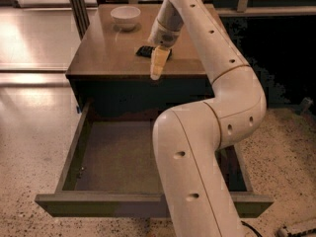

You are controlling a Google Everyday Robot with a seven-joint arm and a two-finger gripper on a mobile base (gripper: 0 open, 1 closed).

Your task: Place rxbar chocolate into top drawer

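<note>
Claw point(157, 65) held near a small flat black wrapped bar point(144, 51)

The pale yellow claw at the end of the big white robot arm point(197, 147) is held over the front part of the brown wooden surface point(103, 53). Whether it is spread or pressed together cannot be told. The bar is laid flat on the surface, just behind the claw and partly hidden by it. A round white bowl point(125, 17) is set at the back. The wide brown wooden top drawer point(118, 157) is pulled out below.

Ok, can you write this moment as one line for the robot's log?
gripper over cabinet top beside rxbar chocolate | top drawer open, bar not inside | white bowl at back
</note>
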